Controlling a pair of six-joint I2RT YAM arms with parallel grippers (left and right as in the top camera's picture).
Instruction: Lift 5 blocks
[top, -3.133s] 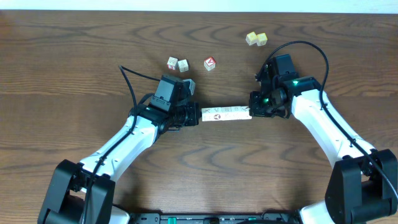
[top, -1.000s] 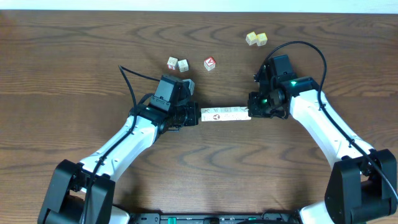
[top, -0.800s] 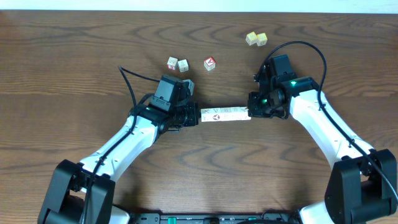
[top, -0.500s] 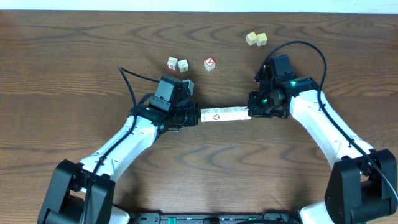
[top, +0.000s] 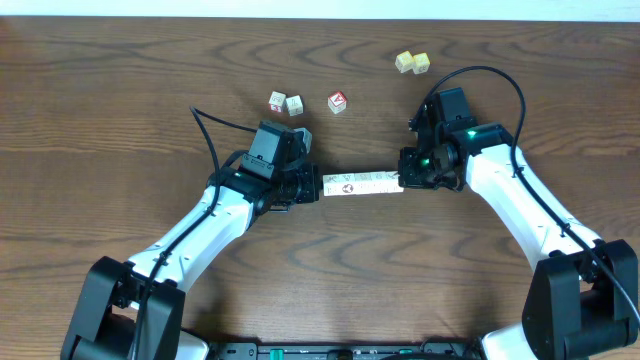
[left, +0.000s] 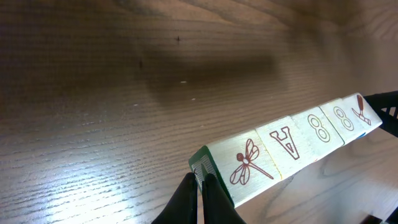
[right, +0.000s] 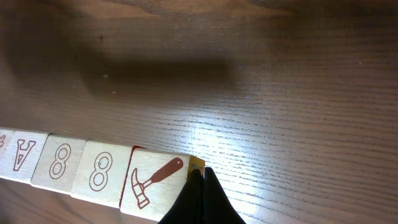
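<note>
Five whitish blocks (top: 362, 183) form one tight row, end to end, between my two grippers. In the left wrist view their faces show a dragonfly (left: 249, 163), an A (left: 283, 142), two 8s and a hammer. My left gripper (left: 200, 178) is shut, its tips pressed on the green end face. My right gripper (right: 199, 173) is shut too, pushing on the yellow end of the hammer block (right: 155, 180). The row's shadow (right: 149, 68) falls well apart from it on the wood, so the row hangs above the table. Overhead, the left gripper (top: 317, 186) and right gripper (top: 404, 180) meet its ends.
Beyond the row, two small loose cubes (top: 285, 102) lie side by side. A cube with a red face (top: 338, 101) is to their right. Two pale yellow cubes (top: 412, 62) sit at the far right back. A black cable (top: 215, 135) loops by the left arm.
</note>
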